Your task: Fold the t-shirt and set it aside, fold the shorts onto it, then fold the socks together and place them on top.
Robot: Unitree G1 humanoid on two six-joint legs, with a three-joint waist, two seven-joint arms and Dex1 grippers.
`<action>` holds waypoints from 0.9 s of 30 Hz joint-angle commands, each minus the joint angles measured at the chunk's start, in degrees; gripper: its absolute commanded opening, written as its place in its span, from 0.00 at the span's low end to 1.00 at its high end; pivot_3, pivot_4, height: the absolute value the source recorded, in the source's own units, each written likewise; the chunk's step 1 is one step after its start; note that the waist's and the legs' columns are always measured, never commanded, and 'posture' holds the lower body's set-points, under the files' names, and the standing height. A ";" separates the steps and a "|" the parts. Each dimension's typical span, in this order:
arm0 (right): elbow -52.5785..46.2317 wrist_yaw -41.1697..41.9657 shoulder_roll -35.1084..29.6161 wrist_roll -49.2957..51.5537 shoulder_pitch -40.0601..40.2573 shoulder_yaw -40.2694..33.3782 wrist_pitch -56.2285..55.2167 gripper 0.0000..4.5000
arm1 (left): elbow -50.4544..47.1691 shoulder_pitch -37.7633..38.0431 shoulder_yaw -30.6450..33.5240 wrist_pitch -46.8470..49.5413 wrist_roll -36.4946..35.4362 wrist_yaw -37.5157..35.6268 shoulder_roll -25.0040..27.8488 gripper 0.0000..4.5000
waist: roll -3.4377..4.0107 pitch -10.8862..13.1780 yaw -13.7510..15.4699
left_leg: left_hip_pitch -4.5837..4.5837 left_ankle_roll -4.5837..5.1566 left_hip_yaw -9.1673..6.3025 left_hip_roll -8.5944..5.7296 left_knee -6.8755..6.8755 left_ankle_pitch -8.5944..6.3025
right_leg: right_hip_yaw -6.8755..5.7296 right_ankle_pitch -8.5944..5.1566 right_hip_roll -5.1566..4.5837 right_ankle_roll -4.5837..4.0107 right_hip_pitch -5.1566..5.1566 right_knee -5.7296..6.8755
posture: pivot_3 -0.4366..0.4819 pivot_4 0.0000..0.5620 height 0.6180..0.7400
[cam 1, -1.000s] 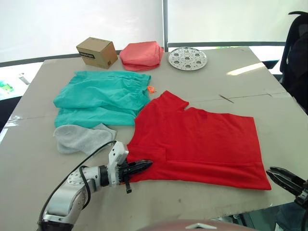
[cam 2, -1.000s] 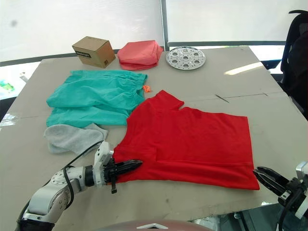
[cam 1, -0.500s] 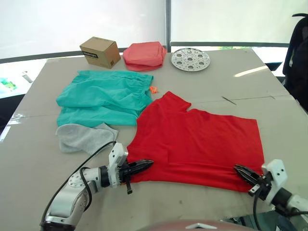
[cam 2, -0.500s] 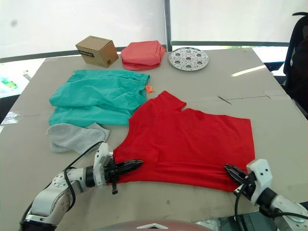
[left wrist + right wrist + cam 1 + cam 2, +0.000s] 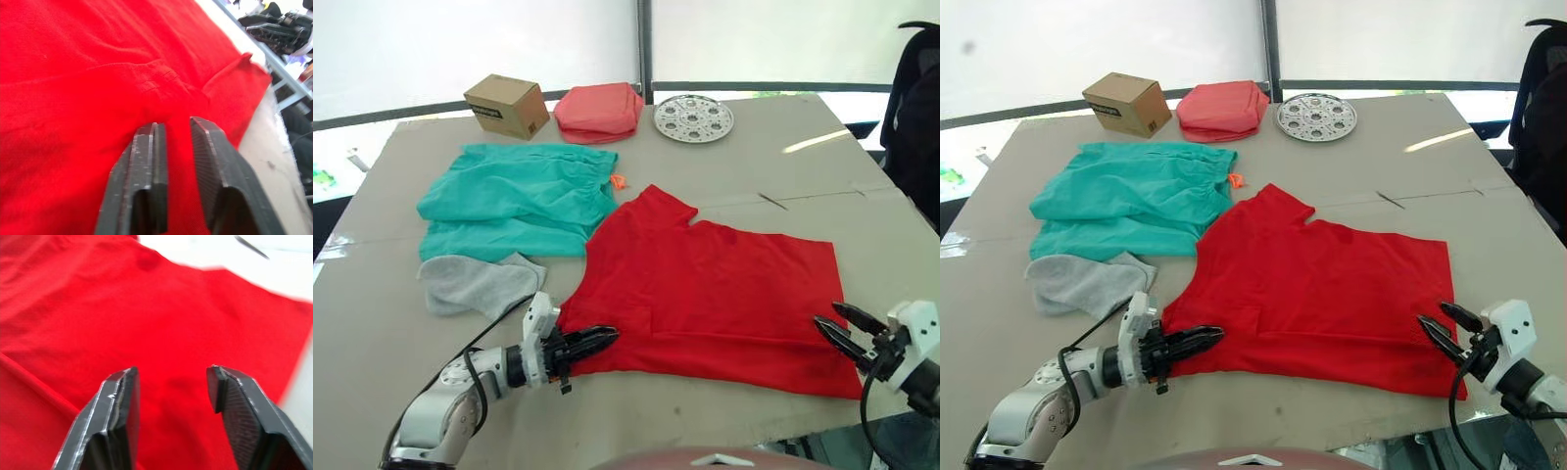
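The left hand [image 5: 597,342] is at the t-shirt's near left corner, fingers parting slightly on the red cloth. The right hand [image 5: 837,328] hangs with fingers spread at the shirt's near right corner. The shirt lies flat, long axis across the tan counter [image 5: 783,166], neck toward the far left. Beyond it to the left lie the shorts [image 5: 514,201], with the socks [image 5: 475,282] just nearer. White blinds [image 5: 480,44] back the counter.

Left end effector [image 5: 605,338] slightly open, right [image 5: 836,324] agape
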 commanded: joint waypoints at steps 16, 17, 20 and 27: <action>2.34 18.33 -7.46 -12.68 12.34 -4.12 -18.30 0.66 | 2.52 0.98 1.06 -25.40 14.10 -15.33 8.93 0.31 | -0.19 0.28 1.26 | -0.03 -0.27 0.03 0.00 0.00 -0.17 | -0.02 0.00 -0.10 0.02 -0.01 -0.06 | 0.48 0.27 1.00; 2.63 18.79 -7.17 -13.19 13.04 -4.30 -19.64 0.71 | 1.95 0.96 1.50 -25.00 13.44 -14.44 8.52 0.36 | -0.19 0.29 1.26 | -0.03 -0.27 0.03 0.01 0.00 -0.17 | 0.00 0.00 -0.10 0.02 -0.02 -0.06 | 0.48 0.27 1.00; 2.93 19.14 -5.60 -13.21 14.70 -4.36 -22.01 0.97 | 1.31 1.53 2.68 -24.08 11.94 -13.59 8.46 0.62 | -0.21 0.29 1.29 | -0.03 -0.27 0.01 0.02 0.00 -0.17 | 0.05 0.00 -0.10 0.02 0.00 -0.05 | 0.48 0.27 1.00; 0.34 16.58 -3.45 -13.65 14.08 -1.85 -20.88 1.00 | 1.37 1.93 3.65 -26.23 13.68 -12.60 8.68 0.99 | -0.18 0.31 1.23 | 0.02 -0.27 0.01 0.07 0.00 -0.17 | 0.11 0.00 -0.09 0.03 0.01 -0.01 | 0.48 0.27 1.00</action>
